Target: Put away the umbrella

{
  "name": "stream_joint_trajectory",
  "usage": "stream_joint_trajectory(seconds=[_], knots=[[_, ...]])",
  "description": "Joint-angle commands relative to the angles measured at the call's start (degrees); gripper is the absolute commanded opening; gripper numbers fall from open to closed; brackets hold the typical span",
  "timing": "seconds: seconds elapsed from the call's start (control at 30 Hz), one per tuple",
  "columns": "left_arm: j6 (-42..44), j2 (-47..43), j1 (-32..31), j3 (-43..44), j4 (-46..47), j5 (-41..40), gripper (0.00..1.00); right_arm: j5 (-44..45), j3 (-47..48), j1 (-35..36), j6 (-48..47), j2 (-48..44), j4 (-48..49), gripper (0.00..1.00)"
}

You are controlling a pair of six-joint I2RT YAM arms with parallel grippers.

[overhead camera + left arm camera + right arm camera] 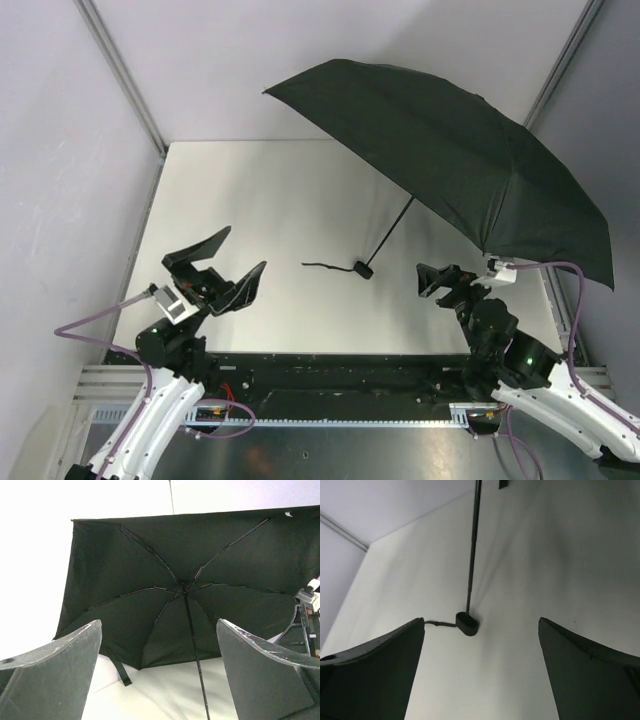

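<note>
Left jaws and right jaws both wide open, empty, clear of the opened umbrella (450,150) on the table (260,200).

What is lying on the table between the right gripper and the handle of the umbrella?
Nothing: only bare table separates the right gripper from the umbrella's handle, as the top view shows.

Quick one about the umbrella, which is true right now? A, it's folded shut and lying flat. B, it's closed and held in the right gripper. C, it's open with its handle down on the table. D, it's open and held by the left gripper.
C: the umbrella is spread open with its handle resting on the table, and the left gripper and right gripper are both open and apart from it.
</note>
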Motion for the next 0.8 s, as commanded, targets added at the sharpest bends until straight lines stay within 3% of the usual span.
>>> stream_joint_trajectory(seconds=[0.0, 0.13, 0.4, 0.57, 0.63, 0.77], knots=[[0.1, 2.1, -0.3, 3.4, 1.4, -2.3, 0.99, 4.1, -0.1, -0.2, 3.7, 4.8, 1.4, 0.99], [-3.8, 4.7, -0.3, 5.7, -3.5, -6.2, 0.99, 2.2, 0.7, -3.6, 4.6, 15.6, 6.8, 0.99], [-13.6, 8.1, -0.1, 7.9, -12.3, -19.7, 0.99, -14.4, 2.2, -17.7, 6.4, 37.3, 24.8, 0.99], [-21.7, 10.2, 1.9, 18.7, -39.7, -31.8, 0.99, -32.0, 2.1, -32.0, 9.5, 43.6, 35.9, 0.99], [-22.5, 10.1, 4.7, 22.3, -47.4, -31.6, 1.0, -37.2, 2.1, -36.8, 10.5, 46.6, 40.3, 0.99], [-20.4, 7.7, 7.2, 23.8, -50.9, -25.0, 0.99, -41.6, 2.2, -41.7, 8.2, 51.2, 49.1, 0.99]])
